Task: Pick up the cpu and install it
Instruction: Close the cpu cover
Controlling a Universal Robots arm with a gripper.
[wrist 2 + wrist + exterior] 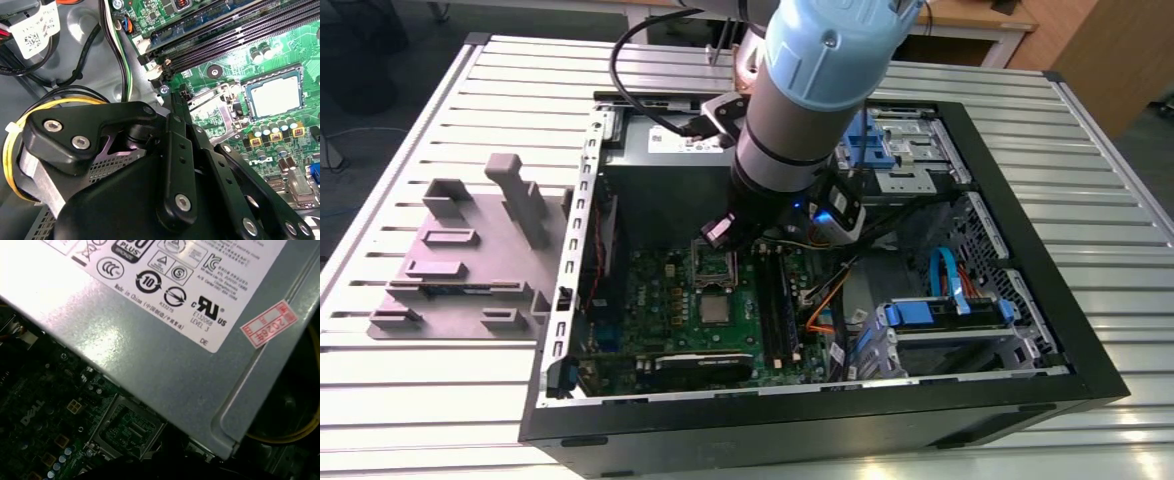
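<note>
The cpu (716, 308) is a small silver square with a pale rim, lying flat on the green motherboard (654, 300) inside the open computer case. It appears again in the second wrist view as the cpu (275, 95), inside a thin square frame. The black socket frame (716, 265) with its metal bracket sits just beyond it, seen also as the socket frame (215, 107) and the socket frame (127, 427). My gripper (724, 230) hangs over the socket frame, a short way from the cpu. Its black links (176, 115) reach toward the bracket. Nothing shows in its grasp.
A grey power supply (165, 315) stands close beside the socket. Long black memory slots (240, 35) run along the board. Cables and a blue-tabbed drive cage (947, 310) crowd the exterior view's right. A mauve-grey tray (467, 250) with upright blocks lies outside the case on the exterior view's left.
</note>
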